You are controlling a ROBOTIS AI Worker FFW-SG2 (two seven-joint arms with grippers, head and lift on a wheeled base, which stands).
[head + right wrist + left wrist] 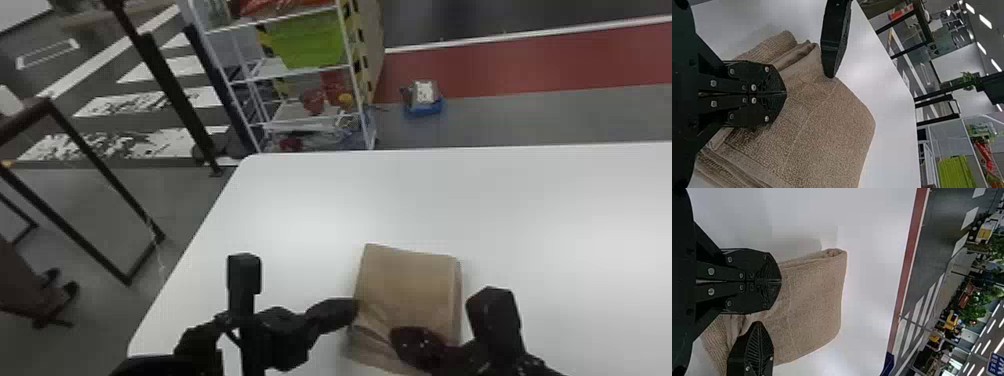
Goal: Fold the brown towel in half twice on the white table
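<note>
Brown towel [407, 285] sits at the lower middle of the head view, a folded, layered pad lying on the white table [310, 200], smooth on top and creased toward its lower left. Nearest me, at the bottom, my right gripper [397, 340] is over the pad's lower part, its jaws together. My left gripper [352, 312] comes in from the lower left, its tip at the towel's left edge; those jaws are also together. I can't tell whether either has cloth pinched between its fingers. Beyond the table's far edge, upper centre-left, I see a white-framed rack [353, 66] with a lime-green bin [315, 45] on it. A blue container [424, 109] is on the floor just right of the rack, and a dark metal frame [104, 170] stands at the left.
</note>
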